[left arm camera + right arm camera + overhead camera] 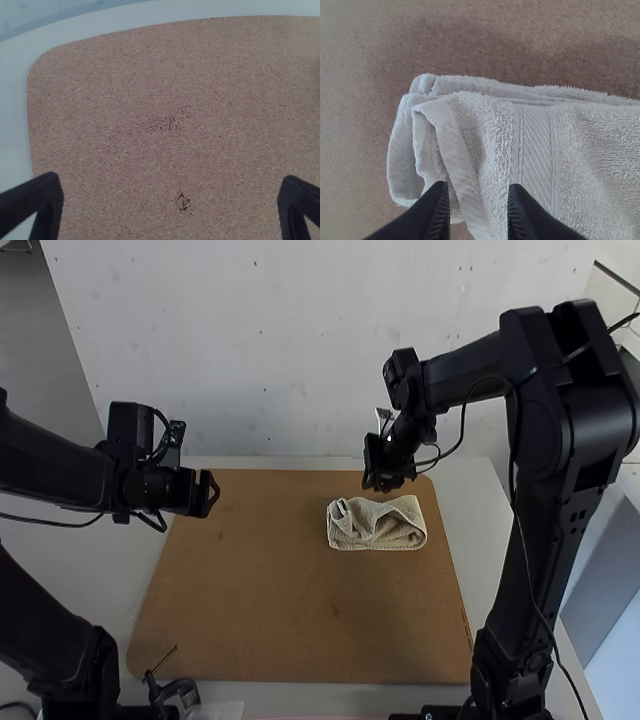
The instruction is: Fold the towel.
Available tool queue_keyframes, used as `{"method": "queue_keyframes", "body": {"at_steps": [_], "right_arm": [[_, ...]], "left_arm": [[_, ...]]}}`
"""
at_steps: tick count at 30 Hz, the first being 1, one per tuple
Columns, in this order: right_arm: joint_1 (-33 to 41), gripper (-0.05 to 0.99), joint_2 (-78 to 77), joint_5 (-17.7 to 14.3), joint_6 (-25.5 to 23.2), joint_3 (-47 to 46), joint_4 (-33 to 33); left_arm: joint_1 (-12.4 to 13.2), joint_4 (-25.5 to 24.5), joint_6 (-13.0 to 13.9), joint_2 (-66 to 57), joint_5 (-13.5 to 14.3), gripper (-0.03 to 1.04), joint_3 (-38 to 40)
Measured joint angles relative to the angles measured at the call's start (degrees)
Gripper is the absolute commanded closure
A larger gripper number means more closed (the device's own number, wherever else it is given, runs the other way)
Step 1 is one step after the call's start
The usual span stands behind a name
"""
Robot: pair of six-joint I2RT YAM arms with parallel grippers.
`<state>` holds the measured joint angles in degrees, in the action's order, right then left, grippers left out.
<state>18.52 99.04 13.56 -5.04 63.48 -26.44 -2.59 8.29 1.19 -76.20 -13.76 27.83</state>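
Evidently the right gripper (387,480) is the one for the work: fingers parted partway in the right wrist view, nothing seen caught between them. Whether the tips touch cloth I cannot tell for certain, the height being hard to read.

From its fingertips, the terry towel (376,530) lies just beside and below, on the side toward the arm bases; the gripper hangs by the towel's far long edge in the high view. Long axis runs roughly left to right across the brown board (250,590), on its right half, toward the far side. Cloth lies in layers, narrow, with a loose flap and open folds at the left end. Woven band crosses the upper layer in the right wrist view.

Farther out, the left gripper (212,493), wide open and empty in its wrist view, stands over the board's left side, well apart from the towel. Right arm (545,400) clearly the nearer; left arm (50,465) would have to cross the middle.

Judgement: folding looks well along, with the flap and the stacked edges left to square up. Next move wants a short drop toward the near side, pinching the upper layer alone; too deep a bite could drag the lower folds loose.

Count: towel, one; board, one; arms, two; grippers, two
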Motion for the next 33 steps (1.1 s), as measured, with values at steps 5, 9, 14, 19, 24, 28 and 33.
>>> {"method": "queue_keyframes", "body": {"at_steps": [5,9,14,19,24,28,33], "right_arm": [[0.72,0.8,-0.22,-1.44,2.32,-3.48,-1.77],[2.54,0.87,-0.22,-2.62,3.26,-4.92,-1.7],[3.28,0.87,-0.22,-3.56,3.43,-5.2,0.11],[4.33,0.91,0.96,-3.98,3.37,-6.99,3.19],[4.98,0.91,3.17,-5.11,3.39,-7.63,5.05],[4.96,0.91,3.23,-6.43,3.39,-7.63,6.08],[4.98,0.91,4.55,-8.55,3.5,-7.63,6.73]], "left_arm": [[0.0,0.0,0.0,0.0,0.0,0.05,-0.02],[0.02,0.02,0.0,0.02,0.0,0.05,0.0],[0.02,0.02,0.0,0.0,0.0,0.05,0.0],[0.02,0.02,0.0,0.0,0.0,0.05,-0.02],[0.02,0.02,-0.02,0.0,0.0,0.05,0.0],[0.02,0.02,-0.02,0.0,0.0,0.05,0.0],[0.07,0.04,-0.02,0.02,-0.02,0.05,0.0]]}}
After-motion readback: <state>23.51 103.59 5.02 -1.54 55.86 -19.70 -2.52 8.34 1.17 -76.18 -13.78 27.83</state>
